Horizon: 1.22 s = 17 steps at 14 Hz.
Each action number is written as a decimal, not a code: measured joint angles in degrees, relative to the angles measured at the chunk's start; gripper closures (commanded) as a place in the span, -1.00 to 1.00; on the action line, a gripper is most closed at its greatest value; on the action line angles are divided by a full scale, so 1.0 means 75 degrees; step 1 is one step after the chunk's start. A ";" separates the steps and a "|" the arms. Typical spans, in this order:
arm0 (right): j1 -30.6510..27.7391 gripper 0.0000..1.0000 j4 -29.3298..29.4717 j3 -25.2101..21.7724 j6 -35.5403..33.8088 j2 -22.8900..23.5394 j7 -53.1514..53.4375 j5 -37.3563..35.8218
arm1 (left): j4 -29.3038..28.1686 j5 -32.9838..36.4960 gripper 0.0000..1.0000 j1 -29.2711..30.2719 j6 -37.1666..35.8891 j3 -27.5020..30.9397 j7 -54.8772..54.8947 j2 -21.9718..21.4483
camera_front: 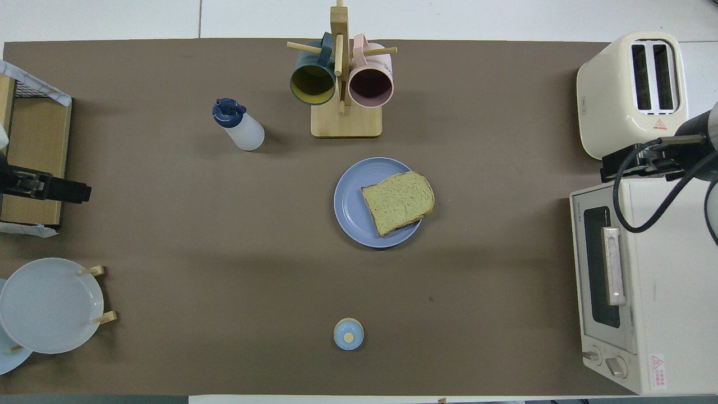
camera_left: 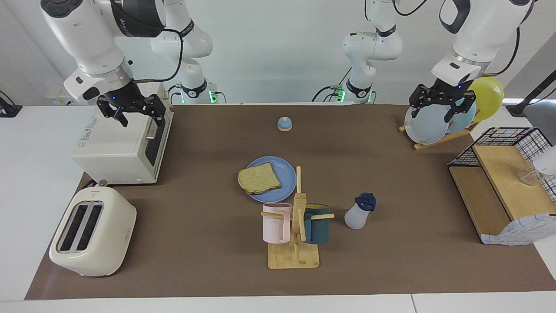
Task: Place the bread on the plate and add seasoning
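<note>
The bread (camera_left: 259, 178) (camera_front: 398, 202), a tan speckled slice, lies on the blue plate (camera_left: 280, 192) (camera_front: 349, 209) in the middle of the mat, overhanging the rim toward the right arm's end. Beside the mug tree stands the seasoning (camera_left: 359, 211) (camera_front: 238, 124), a white squeeze bottle with a navy cap, upright and farther from the robots than the plate. My left gripper (camera_left: 434, 114) (camera_front: 61, 191) hangs open and empty near the wire shelf. My right gripper (camera_left: 140, 118) (camera_front: 639, 164) waits open and empty over the toaster oven.
A white toaster oven (camera_left: 117, 145) and a cream toaster (camera_left: 93, 230) stand at the right arm's end. A mug tree (camera_left: 295, 226) holds pink and teal mugs. A blue bell (camera_left: 284, 124) sits near the robots. A plate rack (camera_left: 428, 126) and a wire shelf (camera_left: 504, 187) occupy the left arm's end.
</note>
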 measured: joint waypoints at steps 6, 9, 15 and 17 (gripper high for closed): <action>0.0000 -1.00 0.0001 0.0000 0.0000 -0.0002 0.0000 0.0000 | 0.1213 -0.0001 -1.00 0.0402 -0.1041 -0.0390 -0.0001 0.0696; 0.0000 -1.00 0.0006 0.0000 0.0000 -0.0003 0.0000 0.0000 | 0.0521 -0.0006 -1.00 0.0394 -0.0306 -0.0439 -0.0005 0.0578; -0.0001 -1.00 0.0009 -0.0002 0.0000 -0.0004 0.0000 0.0000 | 0.0345 -0.0007 -1.00 0.0390 -0.0523 -0.0442 -0.0291 0.0332; -0.0001 -1.00 0.0009 -0.0002 0.0000 -0.0008 0.0000 0.0000 | 0.0345 -0.0007 -1.00 0.0390 -0.0528 -0.0440 -0.0381 0.0317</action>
